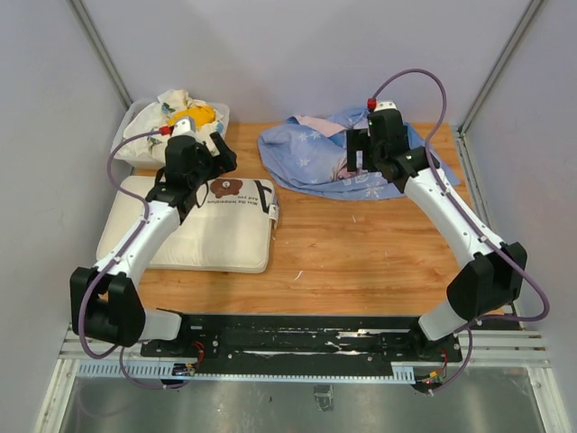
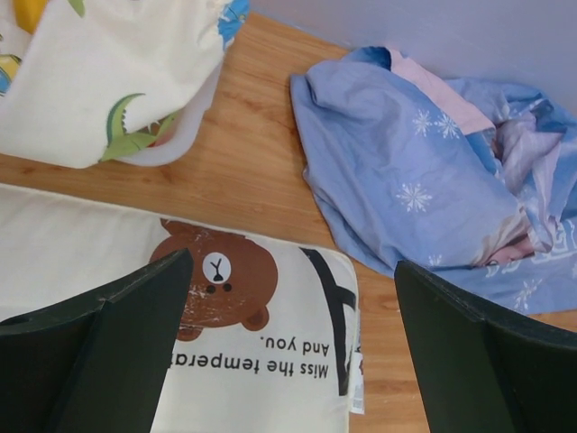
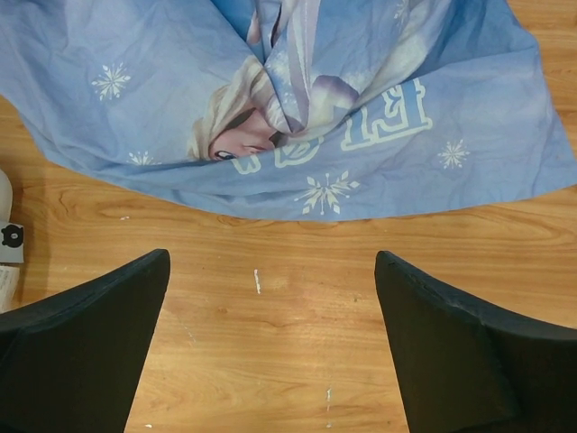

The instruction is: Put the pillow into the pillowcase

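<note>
The cream-white pillow (image 1: 203,233) with a brown bear face and a black strap lies flat at the left of the table; it also shows in the left wrist view (image 2: 261,361). My left gripper (image 1: 209,170) (image 2: 293,263) is open and empty, held above the pillow's far right corner. The light-blue pillowcase (image 1: 311,161) lies crumpled at the back middle and shows in the left wrist view (image 2: 406,189) and the right wrist view (image 3: 297,99). My right gripper (image 1: 363,155) (image 3: 272,257) is open and empty, held over bare wood just in front of the pillowcase's near edge.
A white-and-yellow cloth bundle (image 1: 176,119) (image 2: 117,72) sits in a white tub at the back left, close behind the pillow. Grey walls enclose the wooden table (image 1: 361,257) on three sides.
</note>
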Robot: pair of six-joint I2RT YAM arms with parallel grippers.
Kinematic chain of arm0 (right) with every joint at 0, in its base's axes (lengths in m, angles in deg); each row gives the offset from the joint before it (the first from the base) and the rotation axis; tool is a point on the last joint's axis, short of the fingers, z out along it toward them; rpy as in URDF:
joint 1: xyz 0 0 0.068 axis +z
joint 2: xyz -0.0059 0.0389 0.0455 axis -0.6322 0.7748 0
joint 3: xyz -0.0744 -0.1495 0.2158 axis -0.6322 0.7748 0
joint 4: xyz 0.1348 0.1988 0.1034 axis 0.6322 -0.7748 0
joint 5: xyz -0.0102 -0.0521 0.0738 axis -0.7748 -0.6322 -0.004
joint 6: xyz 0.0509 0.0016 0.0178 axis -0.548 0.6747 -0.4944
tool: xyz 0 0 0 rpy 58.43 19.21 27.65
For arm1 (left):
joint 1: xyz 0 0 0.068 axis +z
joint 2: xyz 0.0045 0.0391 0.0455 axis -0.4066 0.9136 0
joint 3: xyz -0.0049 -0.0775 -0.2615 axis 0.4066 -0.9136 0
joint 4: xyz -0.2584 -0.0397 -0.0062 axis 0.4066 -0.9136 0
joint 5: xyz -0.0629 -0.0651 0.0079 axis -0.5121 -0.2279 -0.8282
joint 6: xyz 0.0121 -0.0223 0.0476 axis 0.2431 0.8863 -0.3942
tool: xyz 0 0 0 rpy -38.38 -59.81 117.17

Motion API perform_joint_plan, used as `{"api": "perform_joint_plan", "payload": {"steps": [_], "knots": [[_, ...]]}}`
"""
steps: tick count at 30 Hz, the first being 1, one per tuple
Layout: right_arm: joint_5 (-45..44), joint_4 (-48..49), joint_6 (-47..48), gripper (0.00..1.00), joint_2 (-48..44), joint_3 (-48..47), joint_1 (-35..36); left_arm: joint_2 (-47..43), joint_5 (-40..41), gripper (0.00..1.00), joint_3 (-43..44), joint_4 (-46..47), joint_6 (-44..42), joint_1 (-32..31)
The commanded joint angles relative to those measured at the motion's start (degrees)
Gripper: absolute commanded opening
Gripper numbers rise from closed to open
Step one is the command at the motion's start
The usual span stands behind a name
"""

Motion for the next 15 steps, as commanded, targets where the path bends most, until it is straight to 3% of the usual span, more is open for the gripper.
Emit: {"api": "perform_joint_plan", "payload": {"steps": [1, 6, 15], "knots": [[5.1, 1.8, 2.9, 0.94, 2.8, 1.1, -1.2, 3.3, -1.8, 0.99, 1.7, -0.3, 0.4, -1.5], [12.4, 1.0, 4.7, 0.78, 9.6, -2.3, -0.4, 6.4, -0.3, 0.99, 3.3, -2.6, 1.3, -2.2], [16.4, 0.4, 7.7, 0.77, 27.5, -17.1, 6.3, 7.9, 2.1, 0.99, 5.4, -7.2, 1.2, -2.1]]}}
